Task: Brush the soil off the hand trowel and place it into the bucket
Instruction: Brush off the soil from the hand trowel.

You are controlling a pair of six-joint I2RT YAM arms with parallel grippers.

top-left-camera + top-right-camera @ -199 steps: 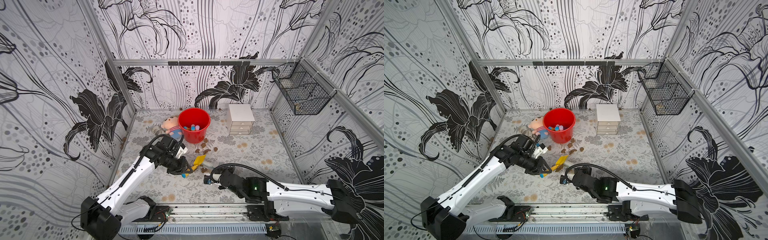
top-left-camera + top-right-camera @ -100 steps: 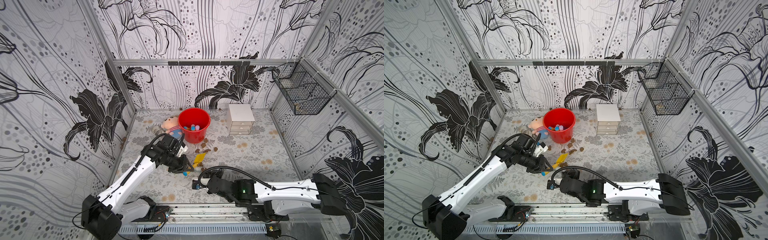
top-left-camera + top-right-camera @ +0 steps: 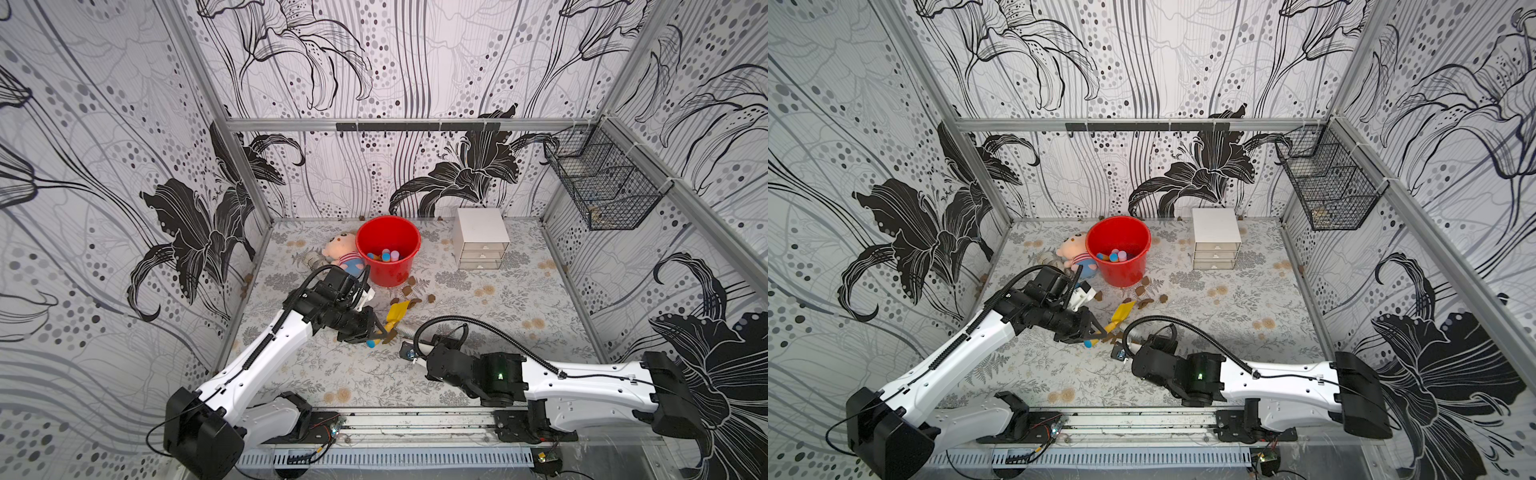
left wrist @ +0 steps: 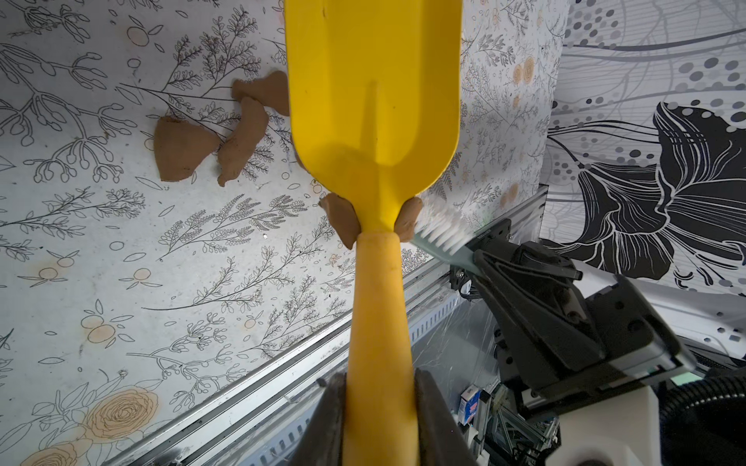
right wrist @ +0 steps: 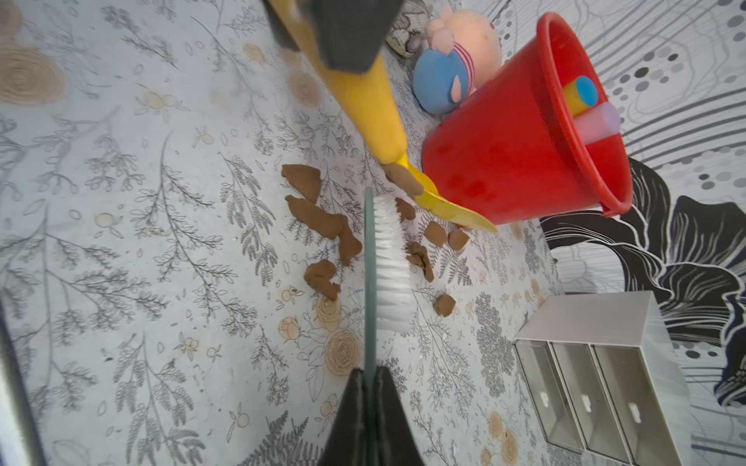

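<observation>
My left gripper (image 4: 379, 387) is shut on the handle of the yellow hand trowel (image 4: 373, 101), which is held low over the floor, blade toward the bucket (image 3: 388, 276). Brown soil (image 4: 409, 214) clings beside the trowel's neck, and more clumps of soil (image 5: 319, 218) lie on the floor below. My right gripper (image 5: 369, 375) is shut on a thin teal brush (image 5: 387, 258), whose white bristles sit next to the trowel's neck. In both top views the left gripper (image 3: 376, 332) (image 3: 1096, 334) and the trowel (image 3: 397, 311) (image 3: 1122, 312) are in front of the red bucket (image 3: 1121, 276).
The bucket holds coloured toy handles (image 3: 386, 255). A plush doll (image 3: 340, 253) lies against its left side. A white drawer box (image 3: 482, 239) stands to its right, and a wire basket (image 3: 602, 191) hangs on the right wall. The metal rail (image 3: 415, 419) runs along the front.
The right arm swung left with the brush half a second ago and has come back right, beside the trowel's neck. The left arm and trowel have barely moved.
</observation>
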